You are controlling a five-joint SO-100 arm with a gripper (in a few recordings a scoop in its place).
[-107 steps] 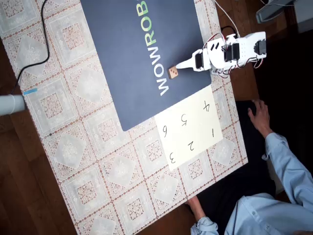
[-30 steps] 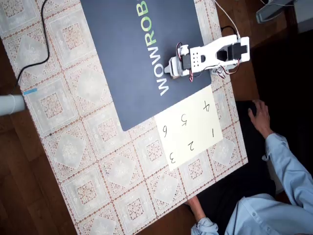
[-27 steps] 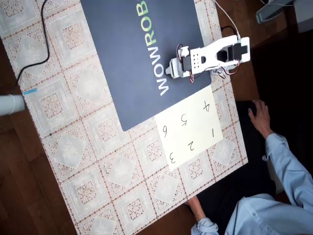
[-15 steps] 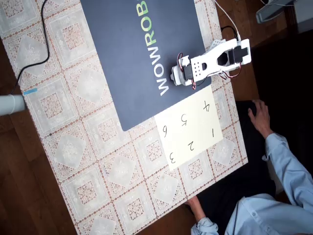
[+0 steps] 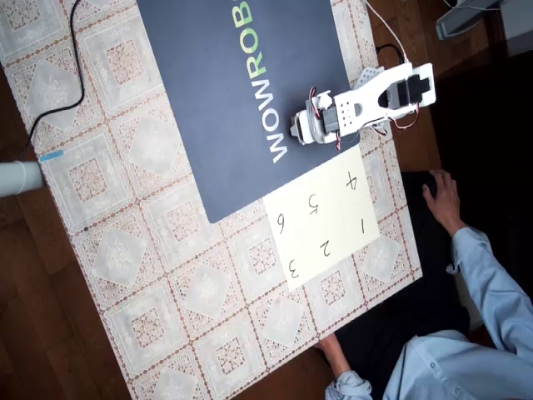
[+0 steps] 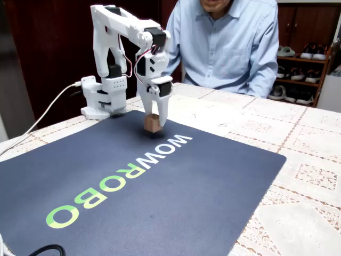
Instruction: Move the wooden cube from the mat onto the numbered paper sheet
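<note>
- One cube (image 6: 152, 123) is pinched between the fingers (image 6: 162, 109) of the gripper (image 6: 155, 118), which points straight down so the grip comes from above; the fingers are narrow, closed on the cube's sides.
- Seen in the fixed view, the cube hangs just above the mat (image 6: 176, 186), close to the "W" end of the lettering; a faint shadow lies under it, so it looks lifted clear, though only by a little.
- From overhead, the gripper (image 5: 301, 129) hides the cube, and sits over the mat (image 5: 208, 125) near the edge that borders the sheet (image 5: 333, 221).
- Lifting before travel makes sense: dragging could catch at the sheet's edge.
- Next move, as I judge it, is a short swing toward the sheet, then a gentle lowering before release.
- A person (image 6: 224, 42) sits behind the surface (image 6: 303, 176), beyond the mat.
</note>
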